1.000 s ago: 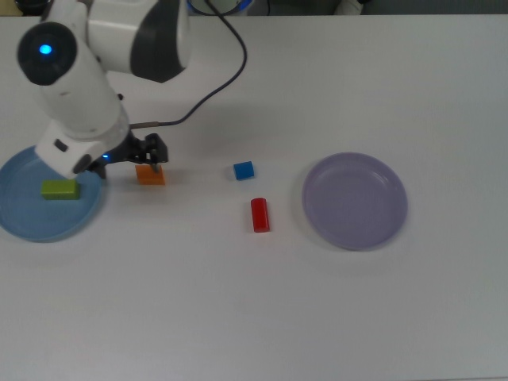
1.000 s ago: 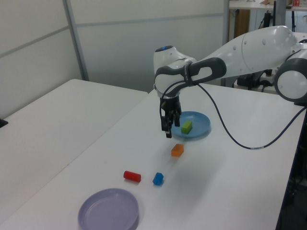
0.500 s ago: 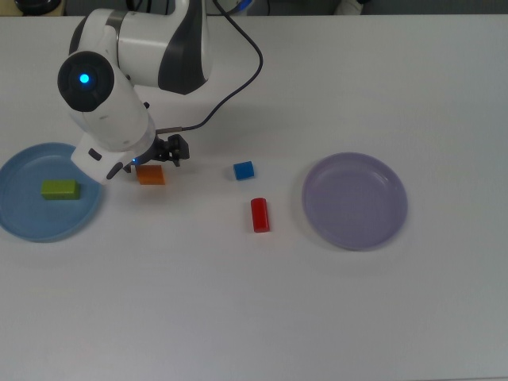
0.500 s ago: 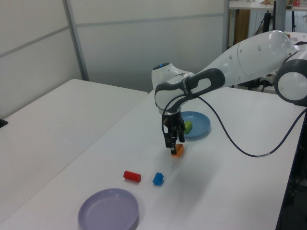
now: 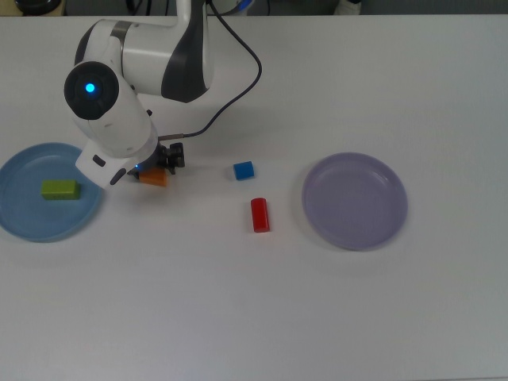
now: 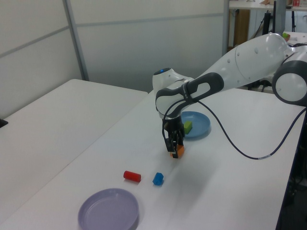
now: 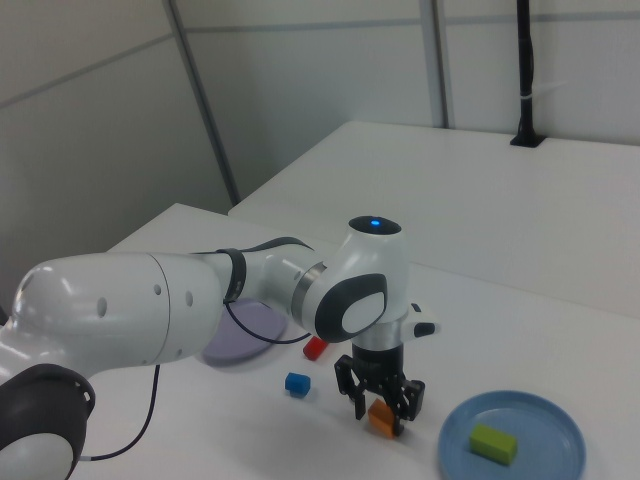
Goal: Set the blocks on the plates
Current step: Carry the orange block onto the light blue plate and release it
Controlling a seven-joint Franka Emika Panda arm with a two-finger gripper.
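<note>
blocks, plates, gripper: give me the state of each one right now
green block: lying in the light blue plate
orange block: on the table, between the gripper fingers
blue block: loose on the table
red block: loose on the table
lavender plate: holds no block
gripper: open, down around the orange block

We see the gripper (image 7: 380, 405) low over the orange block (image 7: 381, 417), its bulk crowding the light blue plate (image 5: 24, 218). Bare table (image 5: 262, 309) lies between the blue cube (image 5: 244, 170), the red bar (image 5: 259, 214) and the lavender plate (image 5: 355, 201), leaving passage there.
</note>
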